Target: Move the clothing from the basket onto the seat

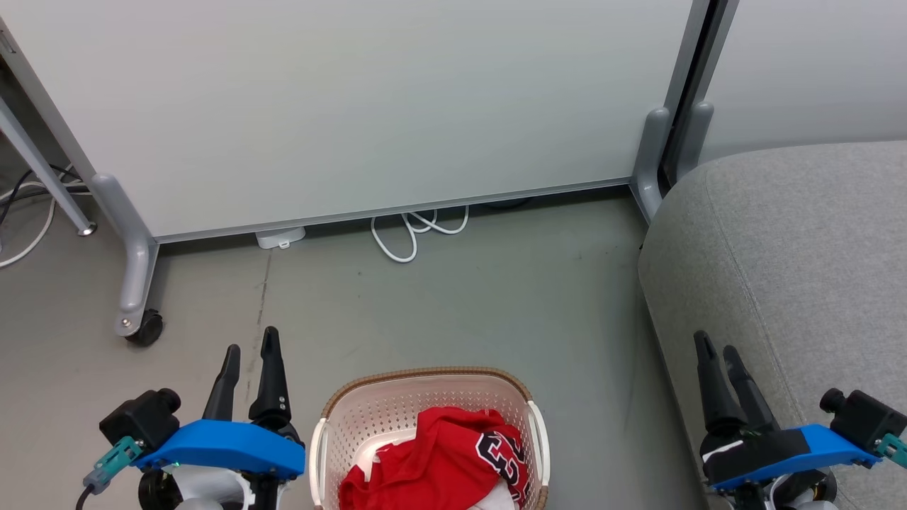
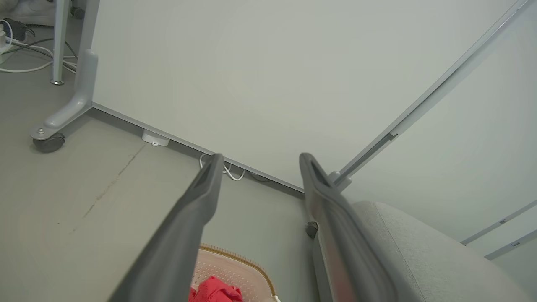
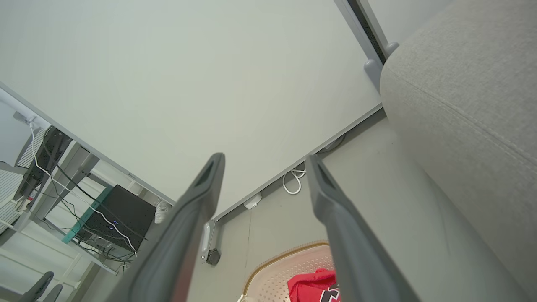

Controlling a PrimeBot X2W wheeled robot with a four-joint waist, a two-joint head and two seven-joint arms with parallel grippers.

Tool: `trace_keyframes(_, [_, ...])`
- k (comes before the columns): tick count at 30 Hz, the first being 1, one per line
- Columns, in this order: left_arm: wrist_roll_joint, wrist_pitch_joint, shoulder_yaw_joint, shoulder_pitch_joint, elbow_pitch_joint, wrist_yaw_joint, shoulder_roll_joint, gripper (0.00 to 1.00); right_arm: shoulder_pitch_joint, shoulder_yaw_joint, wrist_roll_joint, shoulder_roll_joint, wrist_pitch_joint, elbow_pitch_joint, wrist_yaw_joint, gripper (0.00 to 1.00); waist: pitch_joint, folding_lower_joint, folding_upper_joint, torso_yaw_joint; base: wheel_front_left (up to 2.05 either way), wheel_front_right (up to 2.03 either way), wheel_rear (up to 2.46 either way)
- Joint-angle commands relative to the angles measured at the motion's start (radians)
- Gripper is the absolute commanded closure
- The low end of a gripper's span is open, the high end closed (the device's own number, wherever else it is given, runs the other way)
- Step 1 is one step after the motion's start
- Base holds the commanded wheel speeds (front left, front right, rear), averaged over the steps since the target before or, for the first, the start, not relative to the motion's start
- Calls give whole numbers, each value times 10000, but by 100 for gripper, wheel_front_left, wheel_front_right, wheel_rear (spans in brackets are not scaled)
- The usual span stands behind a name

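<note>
Grey smooth floor [image 1: 460,304] runs up to a tall pale partition panel [image 1: 354,106] on grey wheeled feet. Next in bulk is the large grey upholstered sofa seat [image 1: 801,248], rounded and seamed, on the robot's right; nothing red lies on the part in view. On the floor between the two arms, left of the seat and apart from it, stands the cream perforated plastic laundry basket [image 1: 425,374] with a brown woven-look rim and white side handles. Inside it sits the clothing [image 1: 446,460], a heap of red fabric with white trim and black white-edged numerals; how many garments make it up cannot be told. The left fingers [image 1: 271,375], long and dark, point up over the floor left of the basket, spread apart with nothing between them. The right fingers [image 1: 712,389] are parted and empty too, showing against the seat's edge. A white looped cable [image 1: 414,234] lies under the partition.

The task looks to be at its start: no garment lifted, the reach into the basket not yet made. The next move calls for one arm to swing inward and down past the rim, then pinch a raised fold of the red cloth firmly enough that the loose fabric lifts clear of the basket wall.
</note>
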Motion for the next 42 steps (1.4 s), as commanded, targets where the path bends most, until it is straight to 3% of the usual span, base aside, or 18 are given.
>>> trace_keyframes(1, [327, -105, -102, -282, -68, 41, 79, 0, -185, 45, -344, -57, -115, -91, 14, 0, 3, 0, 0, 6, 0, 0, 0])
trace_keyframes(29, [3321, -860, -778, -493, 190, 158, 63, 0, -239, 413, -3359, -65, -869, -58, 20, 0, 45, 0, 0, 87, 0, 0, 0])
trace_keyframes(42, [4215, -1144, -765, -495, 598, -186, -44, 0, -192, 589, -4533, -68, -1159, -15, 22, 0, 50, 0, 0, 104, 0, 0, 0])
